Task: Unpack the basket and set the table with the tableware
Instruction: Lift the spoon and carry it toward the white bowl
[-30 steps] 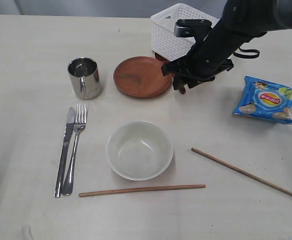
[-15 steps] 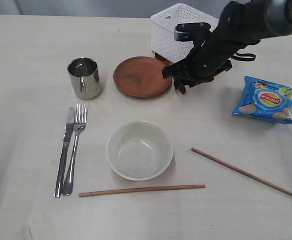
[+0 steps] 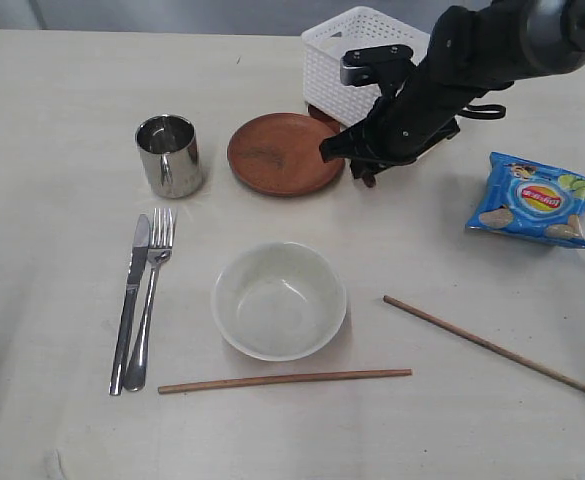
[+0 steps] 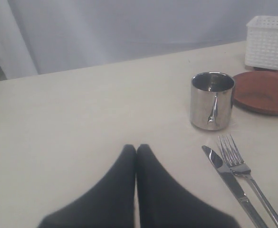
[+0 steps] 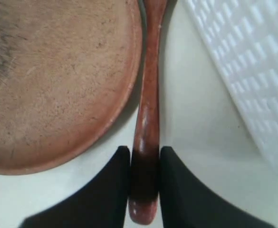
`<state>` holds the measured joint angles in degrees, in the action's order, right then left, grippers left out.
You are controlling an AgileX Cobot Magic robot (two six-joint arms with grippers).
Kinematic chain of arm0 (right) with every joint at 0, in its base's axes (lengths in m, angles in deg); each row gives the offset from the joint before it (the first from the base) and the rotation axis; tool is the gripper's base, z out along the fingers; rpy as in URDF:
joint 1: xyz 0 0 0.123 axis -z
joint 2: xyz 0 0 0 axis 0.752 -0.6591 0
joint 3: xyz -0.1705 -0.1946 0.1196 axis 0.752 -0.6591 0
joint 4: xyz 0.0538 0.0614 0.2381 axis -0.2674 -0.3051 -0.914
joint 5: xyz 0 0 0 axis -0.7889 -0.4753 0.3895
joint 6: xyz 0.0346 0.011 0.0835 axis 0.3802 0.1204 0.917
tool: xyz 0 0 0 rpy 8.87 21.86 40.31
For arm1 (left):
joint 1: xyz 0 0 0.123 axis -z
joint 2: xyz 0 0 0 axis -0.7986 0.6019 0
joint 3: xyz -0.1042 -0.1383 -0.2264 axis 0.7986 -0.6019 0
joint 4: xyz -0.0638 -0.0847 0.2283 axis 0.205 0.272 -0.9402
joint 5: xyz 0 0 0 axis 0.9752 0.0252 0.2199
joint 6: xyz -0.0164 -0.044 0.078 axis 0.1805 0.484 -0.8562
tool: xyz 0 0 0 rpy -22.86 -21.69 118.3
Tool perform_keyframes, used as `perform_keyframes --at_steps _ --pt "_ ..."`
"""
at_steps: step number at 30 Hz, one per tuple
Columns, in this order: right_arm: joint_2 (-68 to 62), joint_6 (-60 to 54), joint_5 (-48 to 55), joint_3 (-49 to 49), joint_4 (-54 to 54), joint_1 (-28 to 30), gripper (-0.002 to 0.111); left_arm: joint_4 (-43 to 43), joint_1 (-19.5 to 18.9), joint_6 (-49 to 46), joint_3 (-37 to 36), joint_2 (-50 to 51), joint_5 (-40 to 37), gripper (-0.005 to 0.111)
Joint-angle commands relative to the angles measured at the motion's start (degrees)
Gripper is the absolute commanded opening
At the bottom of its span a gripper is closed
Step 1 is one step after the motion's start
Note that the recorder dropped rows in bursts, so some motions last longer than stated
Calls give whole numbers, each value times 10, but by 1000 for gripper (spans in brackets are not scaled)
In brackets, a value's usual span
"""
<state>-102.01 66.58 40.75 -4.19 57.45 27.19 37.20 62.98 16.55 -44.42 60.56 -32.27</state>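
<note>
Taking the bowl [image 3: 278,300] as the middle of the dial in the exterior view, the plate [image 3: 284,152] sits at 12 o'clock, the cup [image 3: 169,155] at 11 and the basket [image 3: 357,50] near 1, at the far edge of the table [image 3: 62,80]. The knife [image 3: 130,300] and fork [image 3: 152,290] lie side by side at 9. One chopstick [image 3: 284,380] lies crosswise at 6. The other chopstick [image 3: 492,347] slants between 3 and 4, well apart from the first. A blue chip bag [image 3: 535,200] rests at 2.

The spoon [image 5: 148,95] lies between plate and basket, at about 2 to 3 o'clock of the plate, with its handle running just beside the plate's rim. The right gripper [image 5: 144,156] reaches down there, and its two dark fingers [image 5: 117,180] press on either side of the handle near its end, gripping it. I cannot tell whether the spoon is lifted off the table or resting on it.

The left gripper [image 4: 136,152] hovers high over bare table at about 9 o'clock of the knife and fork. Its fingers are pressed together with nothing between them.
</note>
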Motion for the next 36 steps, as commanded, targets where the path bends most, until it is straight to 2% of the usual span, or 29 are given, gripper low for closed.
perform_keyframes --at_steps 1,10,17,23,36 --pt "2 1 -7 1 14 3 -1 1 -1 0 -1 -2 3 0" --pt "48 90 23 1 102 19 -1 1 -1 0 -1 -2 3 0" --pt "67 64 131 1 102 14 -1 1 -1 0 -1 -2 3 0" --pt "89 64 167 1 105 15 -1 1 -1 0 -1 -2 3 0" --pt "109 73 334 55 182 15 -1 1 -1 0 -1 -2 3 0"
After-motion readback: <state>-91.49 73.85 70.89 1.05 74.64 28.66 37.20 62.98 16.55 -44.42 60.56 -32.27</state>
